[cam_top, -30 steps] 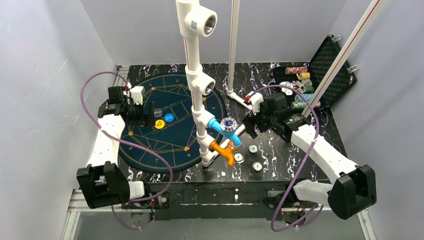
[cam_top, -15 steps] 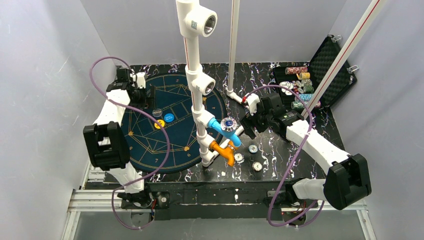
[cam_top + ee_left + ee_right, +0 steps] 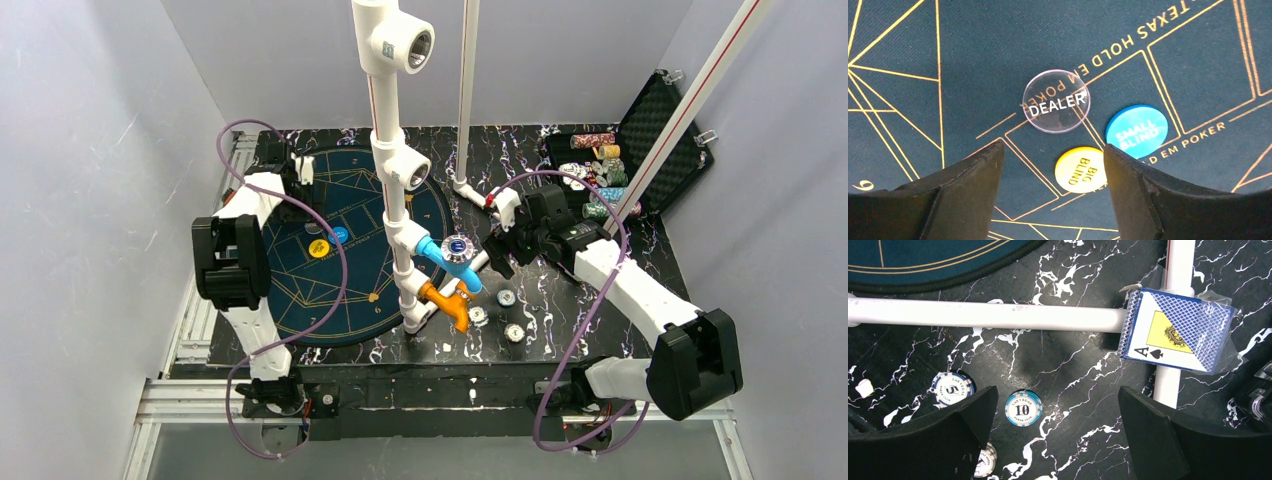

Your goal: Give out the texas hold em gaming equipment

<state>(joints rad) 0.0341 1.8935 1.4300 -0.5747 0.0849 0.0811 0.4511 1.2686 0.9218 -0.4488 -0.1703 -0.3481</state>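
Your left claw hangs over the far left part of the mat, jaws partly apart and gripping nothing. In its wrist view you see three buttons lying flat and close together on the felt below. The big blind button is between the fingers. The clear dealer button is beyond it, and the small blind button is toward the right finger.

Your right claw hangs over the black marbled table, to the right of the mat, jaws spread wide and empty. In its wrist view the 10 chip lies flat between the fingers. The 5 chip is just to its left, beside the left finger, and a third chip is partly hidden by that finger. The deck is in clear wrap with the ace of spades showing. It lies where two white pipes meet and overlaps both.

From above, you see the case open at the far right corner of the table. The chip stacks are inside it, well apart from both claws.
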